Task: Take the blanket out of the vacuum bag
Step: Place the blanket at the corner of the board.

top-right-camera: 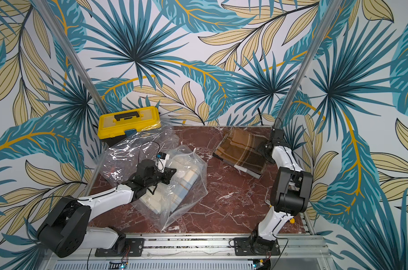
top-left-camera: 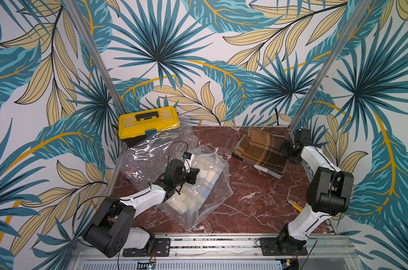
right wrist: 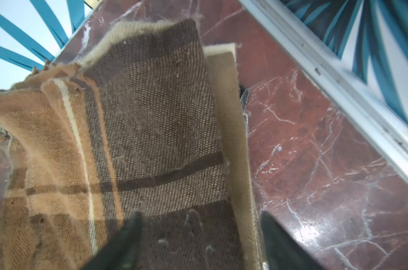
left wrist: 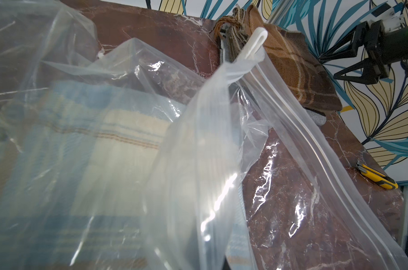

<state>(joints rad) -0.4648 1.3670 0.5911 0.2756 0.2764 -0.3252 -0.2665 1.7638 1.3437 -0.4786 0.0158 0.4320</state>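
Note:
The vacuum bag (top-left-camera: 221, 189) (top-right-camera: 198, 187) lies crumpled left of the table's middle, its zip edge with a white slider (left wrist: 254, 44) open. A folded blue-and-cream blanket (top-left-camera: 210, 184) (left wrist: 104, 131) is inside it. My left gripper (top-left-camera: 194, 174) (top-right-camera: 171, 171) sits on top of the bag, shut on a pinch of its plastic; the plastic hides the jaws in the left wrist view. A folded brown plaid blanket (top-left-camera: 260, 149) (right wrist: 151, 117) lies free on the table at the back right. My right gripper (right wrist: 198, 217) (top-left-camera: 283, 149) stands open over its right edge, holding nothing.
A second clear plastic bag (top-left-camera: 147, 149), empty and crinkled, lies behind the left arm against a yellow toolbox (top-left-camera: 148, 122) at the back left corner. A yellow utility knife (top-left-camera: 295, 205) (left wrist: 376, 176) lies by the right arm. The red marble table (top-left-camera: 256, 210) has metal posts at its back corners.

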